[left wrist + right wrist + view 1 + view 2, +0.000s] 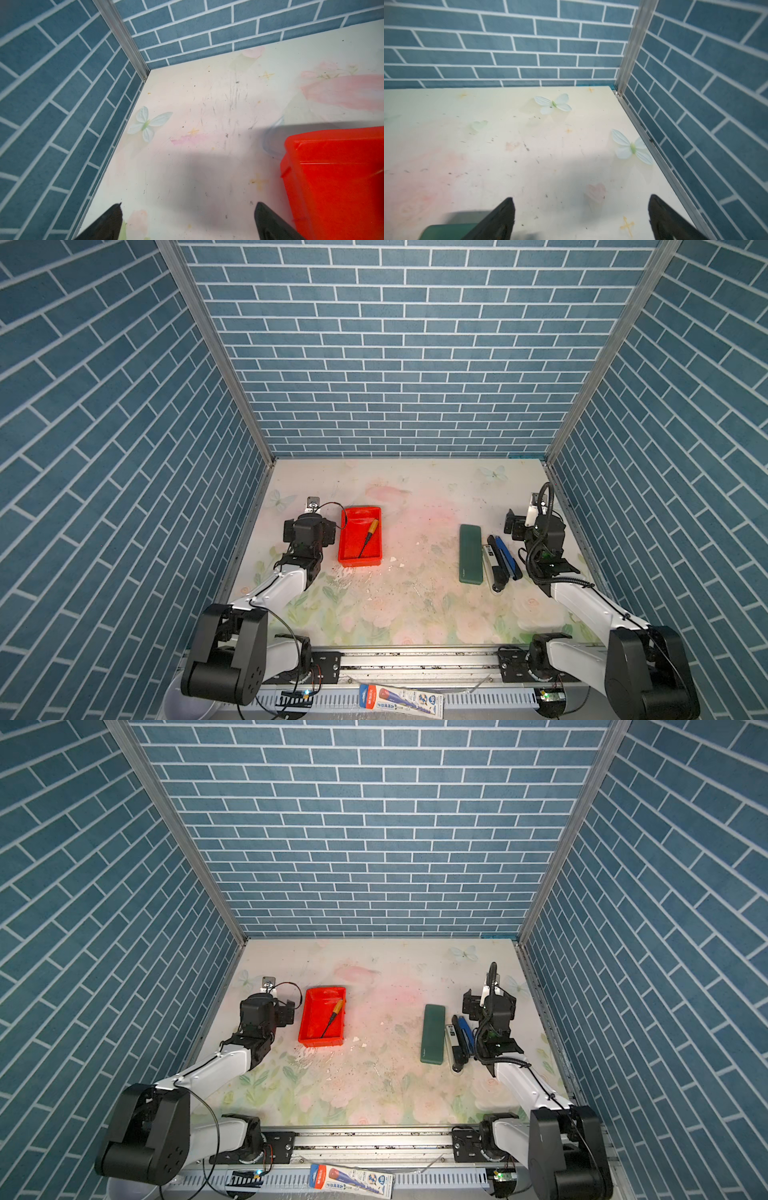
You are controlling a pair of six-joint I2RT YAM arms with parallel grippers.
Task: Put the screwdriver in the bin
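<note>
The screwdriver [369,537] [332,1016], with an orange-yellow handle and a thin black shaft, lies slantwise inside the red bin [352,531] [311,1011] in both top views. Nothing holds it. My left gripper [188,205] hangs open over bare table just left of the bin [332,176], its fingers wide apart and empty. It shows in a top view as the left gripper [309,529] beside the bin's left wall. My right gripper [581,199] [534,526] is open and empty at the far right of the table.
A dark green case [470,553] [446,230] and a blue-and-black stapler-like tool [503,558] lie side by side left of the right arm. Blue brick walls enclose the table on three sides. A printed package [401,697] and a pale bowl [178,705] sit below the front rail.
</note>
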